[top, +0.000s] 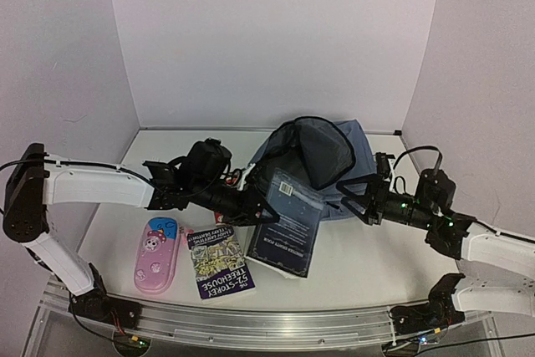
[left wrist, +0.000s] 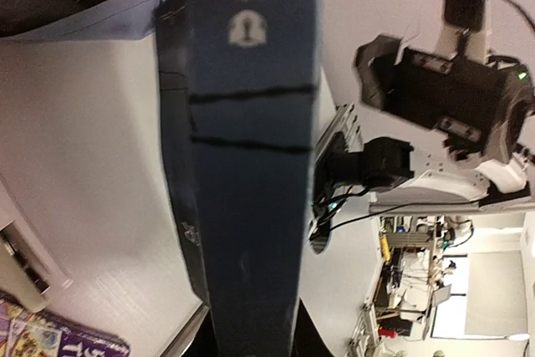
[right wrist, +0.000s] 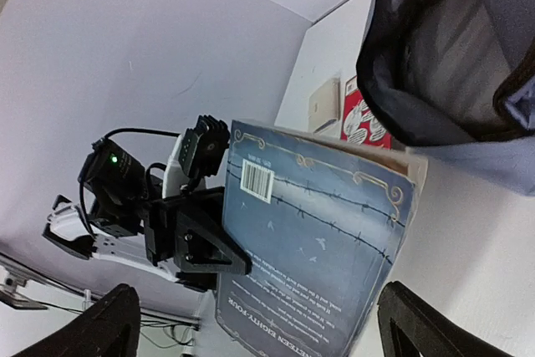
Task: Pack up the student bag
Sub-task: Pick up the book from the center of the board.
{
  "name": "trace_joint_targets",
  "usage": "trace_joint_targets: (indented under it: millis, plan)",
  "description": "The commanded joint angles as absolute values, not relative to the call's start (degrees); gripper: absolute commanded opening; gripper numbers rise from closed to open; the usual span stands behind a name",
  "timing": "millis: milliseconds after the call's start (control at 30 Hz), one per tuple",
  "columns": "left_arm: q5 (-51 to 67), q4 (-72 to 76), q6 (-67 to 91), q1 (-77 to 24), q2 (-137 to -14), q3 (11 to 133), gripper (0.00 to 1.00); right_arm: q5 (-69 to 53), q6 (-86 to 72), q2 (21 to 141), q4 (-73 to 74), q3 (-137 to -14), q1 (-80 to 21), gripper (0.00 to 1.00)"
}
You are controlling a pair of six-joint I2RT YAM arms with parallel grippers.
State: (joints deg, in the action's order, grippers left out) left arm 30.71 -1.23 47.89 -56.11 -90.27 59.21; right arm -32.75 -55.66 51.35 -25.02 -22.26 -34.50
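The student bag (top: 361,148) lies at the back of the desk (top: 368,269), its dark-lined mouth gaping toward the arms. The dark blue book (top: 288,225) leans just in front of that mouth, its far end raised near the rim and its near end low toward the desk. The left pincer (top: 257,209) is pinching the book by its left edge, while the right pincer (top: 349,200) stands spread wide just beside the book's right side, gripping nothing. So the whole book hangs on one narrow bite at one edge, and that looks like the main risk: a smooth cover held so far from its middle can swivel or slip out as it is lifted, and drop flat on the desk. The bag is soft and nothing holds its mouth open. If the book's leading corner meets the rim or the floppy flap instead of the gap, it will likely fold the fabric shut or shove the bag backward rather than slide in. The right pincer sits close enough that a swing of the book could strike it. The pink pencil case (top: 157,255) and the purple book (top: 219,263) lie near the left arm on its near side, where a low forearm could drag them.
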Motion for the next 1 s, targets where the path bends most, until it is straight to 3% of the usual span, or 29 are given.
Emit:
trace_joint_targets:
  millis: [0, 233, 700, 800, 967]
  plan:
    - [39.49, -13.32, 33.03, -54.41, -84.52, 65.27, 0.00, -29.06, -37.52, 51.48, -8.43, -32.99, -34.66, 0.98]
    - [52.76, -23.67, 22.88, -54.40, -83.51, 70.66, 0.00, -42.69, -25.21, 61.11, 2.01, -45.82, -35.97, 0.98]
    - [62.03, -26.83, 20.57, -54.84, -84.42, 73.28, 0.00, -60.83, -23.83, 72.82, -2.62, -50.04, -42.48, 0.95]
    - [61.87, -26.10, 20.26, -54.85, -84.64, 73.62, 0.00, -63.23, -26.45, 72.85, -5.80, -49.74, -43.57, 0.77]
    - [58.15, -23.42, 20.92, -54.72, -85.11, 74.08, 0.01, -62.09, -29.44, 71.69, -9.48, -48.91, -43.98, 0.25]
